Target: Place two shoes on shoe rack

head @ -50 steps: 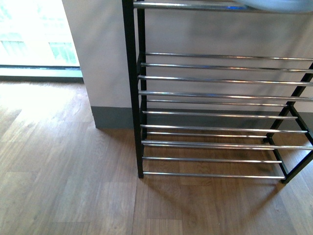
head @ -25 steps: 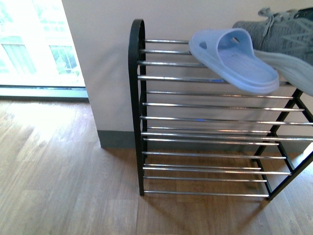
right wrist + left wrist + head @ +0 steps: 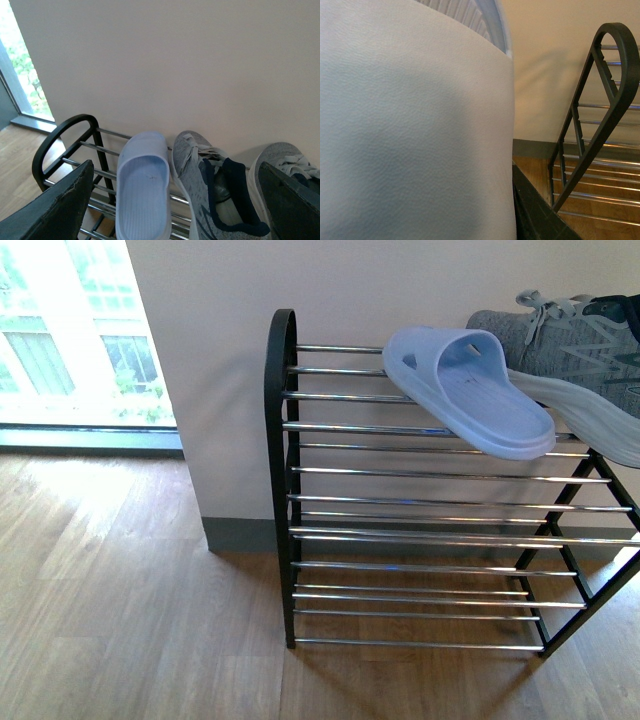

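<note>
The shoe rack [image 3: 283,480] has a black frame and chrome bars and stands against the wall. On its top shelf a pale blue slide sandal [image 3: 470,390] lies next to a grey sneaker [image 3: 570,340]. The right wrist view shows that sandal [image 3: 142,190], the sneaker [image 3: 210,190] and a second sneaker [image 3: 285,160] beside it. My right gripper [image 3: 175,167] hangs open above them, holding nothing. My left gripper [image 3: 485,215] is shut on another pale blue slide sandal [image 3: 415,130], which fills most of the left wrist view, beside the rack's curved end [image 3: 615,65]. Only one dark finger [image 3: 535,215] shows.
The rack's lower shelves [image 3: 430,540] hold nothing. A wooden floor [image 3: 130,590] spreads to the left and in front of the rack. Behind it are a cream wall with a grey skirting board [image 3: 240,533] and a bright window [image 3: 70,330] at the far left.
The front view has swung upward: a second ago only the lower shelves showed, now the top shelf with the sandal and sneaker is in view, a little lower than half a second ago.
</note>
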Robot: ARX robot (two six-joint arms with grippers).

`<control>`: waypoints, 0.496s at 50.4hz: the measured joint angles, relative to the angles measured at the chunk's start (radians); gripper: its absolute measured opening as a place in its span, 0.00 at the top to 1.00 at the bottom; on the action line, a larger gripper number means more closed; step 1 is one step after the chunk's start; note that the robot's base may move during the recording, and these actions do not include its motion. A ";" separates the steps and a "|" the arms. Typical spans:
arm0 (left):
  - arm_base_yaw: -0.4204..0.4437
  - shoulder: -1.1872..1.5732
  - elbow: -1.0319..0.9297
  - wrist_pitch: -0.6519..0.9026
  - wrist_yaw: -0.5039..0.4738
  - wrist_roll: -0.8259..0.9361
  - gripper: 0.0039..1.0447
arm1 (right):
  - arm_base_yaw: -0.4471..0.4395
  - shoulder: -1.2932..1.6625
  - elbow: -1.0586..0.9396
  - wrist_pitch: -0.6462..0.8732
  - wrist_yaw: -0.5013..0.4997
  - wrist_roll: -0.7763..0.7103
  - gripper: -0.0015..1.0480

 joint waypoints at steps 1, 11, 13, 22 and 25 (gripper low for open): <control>0.000 0.000 0.000 0.000 0.000 0.000 0.99 | 0.000 0.000 0.000 0.000 0.000 0.000 0.09; 0.000 0.000 0.000 0.000 0.000 0.000 0.99 | 0.000 0.000 0.000 0.000 0.000 0.000 0.09; 0.000 0.000 0.000 0.000 0.000 0.000 0.99 | 0.000 0.000 0.000 0.000 0.000 0.000 0.09; 0.000 0.000 0.000 0.000 0.000 0.000 0.99 | 0.039 -0.041 -0.074 0.043 0.203 0.023 0.26; 0.000 0.000 0.000 0.000 0.000 0.000 0.99 | 0.059 -0.083 -0.143 0.062 0.240 0.027 0.38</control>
